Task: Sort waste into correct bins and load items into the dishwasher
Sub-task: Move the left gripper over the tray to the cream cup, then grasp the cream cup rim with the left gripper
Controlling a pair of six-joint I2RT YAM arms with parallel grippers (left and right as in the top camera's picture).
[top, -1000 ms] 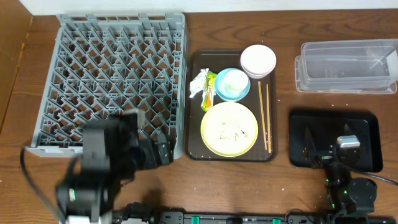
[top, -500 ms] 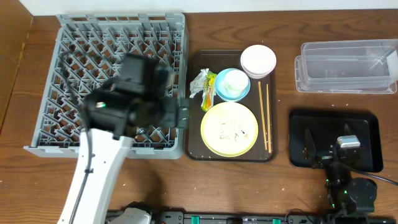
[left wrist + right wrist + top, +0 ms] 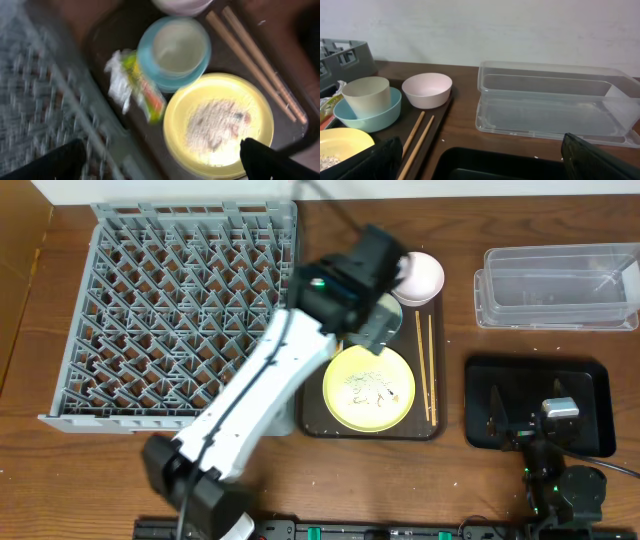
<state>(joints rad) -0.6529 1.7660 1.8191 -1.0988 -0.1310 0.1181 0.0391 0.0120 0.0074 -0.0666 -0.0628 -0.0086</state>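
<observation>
On the brown serving tray in the middle of the table, just beside the big grey dish rack, the dirty things lie close together; a small white cup stands upright inside a light blue bowl; against the bowl's rack-side edge lies a crumpled white wrapper with a yellow-green packet folded into it; next to both sits a yellow plate, its middle smeared with whitish rice scraps; two wooden chopsticks lie side by side along the plate's other edge; a white bowl, faintly pink, stands upright at the tray's far corner; the left gripper hangs above the tray, over the bowl and plate, its fingers spread wide with nothing between them, its own view blurred; the right gripper sits low over the shallow black tray, fingers likewise wide apart and empty; the clear tub lies beyond the black tray, apart from it
</observation>
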